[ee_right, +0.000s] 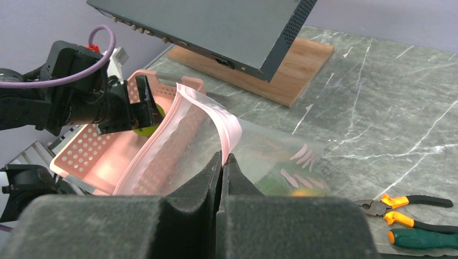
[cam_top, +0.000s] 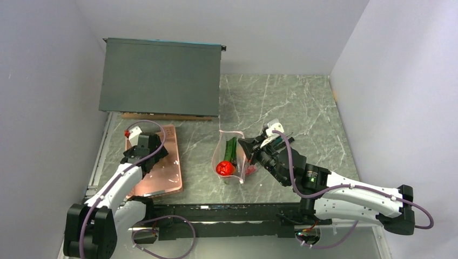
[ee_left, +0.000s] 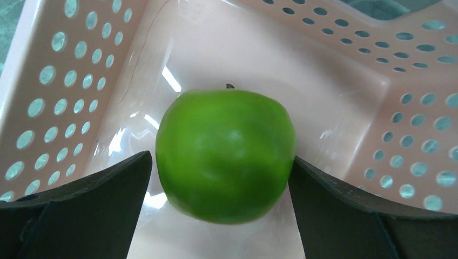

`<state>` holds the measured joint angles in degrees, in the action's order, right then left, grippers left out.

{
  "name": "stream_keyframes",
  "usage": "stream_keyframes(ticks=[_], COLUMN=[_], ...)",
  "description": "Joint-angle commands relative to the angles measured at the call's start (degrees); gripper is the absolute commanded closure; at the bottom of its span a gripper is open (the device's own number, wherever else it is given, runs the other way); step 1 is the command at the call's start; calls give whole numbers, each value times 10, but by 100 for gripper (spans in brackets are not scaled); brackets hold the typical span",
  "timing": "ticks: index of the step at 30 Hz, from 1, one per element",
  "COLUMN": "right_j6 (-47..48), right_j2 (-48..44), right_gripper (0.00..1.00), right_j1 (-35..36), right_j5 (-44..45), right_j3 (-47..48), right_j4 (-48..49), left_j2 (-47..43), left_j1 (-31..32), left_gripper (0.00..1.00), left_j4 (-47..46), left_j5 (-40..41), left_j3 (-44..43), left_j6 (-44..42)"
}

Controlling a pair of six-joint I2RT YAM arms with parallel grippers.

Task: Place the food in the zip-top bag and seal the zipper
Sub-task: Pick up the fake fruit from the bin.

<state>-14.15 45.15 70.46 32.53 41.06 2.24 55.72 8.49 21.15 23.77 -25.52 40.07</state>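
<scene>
left gripper [ee_left: 221, 172], jaws wide, flanks the green apple [ee_left: 224, 145]; an off-centre squeeze could pop it free. right gripper [ee_right: 222, 164] pinches the zip-top bag [ee_right: 183, 135].

The grey-green marbled table [cam_top: 281, 102] carries a pink perforated basket [cam_top: 167, 178] beneath the left hand [ee_left: 222, 164]. A clear zip-top bag [cam_top: 240, 162] rests at the right hand [ee_right: 222, 159], with orange-handled pliers [ee_right: 405, 205] and a green-handled tool [ee_right: 424, 238] to that hand's right. A wooden board [ee_right: 294, 67] lies beyond both hands.
</scene>
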Motion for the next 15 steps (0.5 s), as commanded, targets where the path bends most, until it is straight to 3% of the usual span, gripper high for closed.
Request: stream_keyframes(ticks=[1, 3, 10, 15], right_j6=[-4, -3, -3, -3], right_j2=[-6, -6, -4, -1], right_gripper=[100, 100, 100, 100], right_j1=[3, 2, 2, 2], right_j5=[-1, 0, 0, 0], right_j3=[16, 16, 16, 16], right_j4=[25, 25, 26, 27], left_j2=[26, 35, -4, -62], left_j1=[-9, -19, -20, -20], left_gripper=[0, 4, 42, 63], left_j4=[-25, -19, 2, 56], left_j5=[5, -2, -19, -95], left_j3=[-26, -33, -34, -54], left_j6=[-28, -34, -39, -39])
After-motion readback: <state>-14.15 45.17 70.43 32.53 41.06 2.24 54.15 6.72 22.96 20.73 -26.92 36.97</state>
